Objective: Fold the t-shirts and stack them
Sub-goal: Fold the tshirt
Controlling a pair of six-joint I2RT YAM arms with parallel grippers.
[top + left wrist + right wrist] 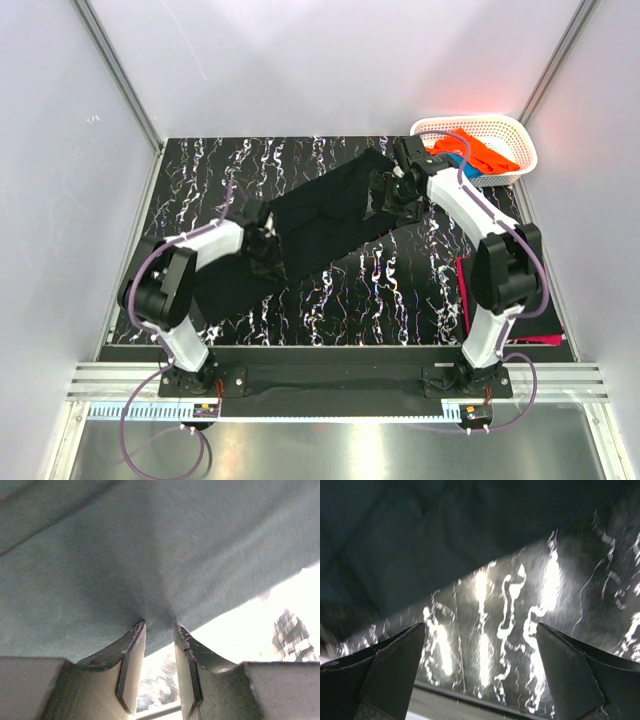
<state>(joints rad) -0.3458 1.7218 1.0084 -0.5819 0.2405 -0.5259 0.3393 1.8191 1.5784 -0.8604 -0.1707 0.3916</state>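
On one table (400, 290), left tool (160, 625) pinches one black t-shirt (320, 215); right tool (480, 625) gapes.

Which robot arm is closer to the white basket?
Right. The right gripper hangs near the white basket, at the far end of the black t-shirt. The left gripper is far off, pinching its near end.

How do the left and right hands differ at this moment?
The left hand is pinched shut on the black t-shirt; the right hand is wide open, gripping nothing. The left is at the shirt's near end, the right at its far end by the basket. Both work the same shirt.
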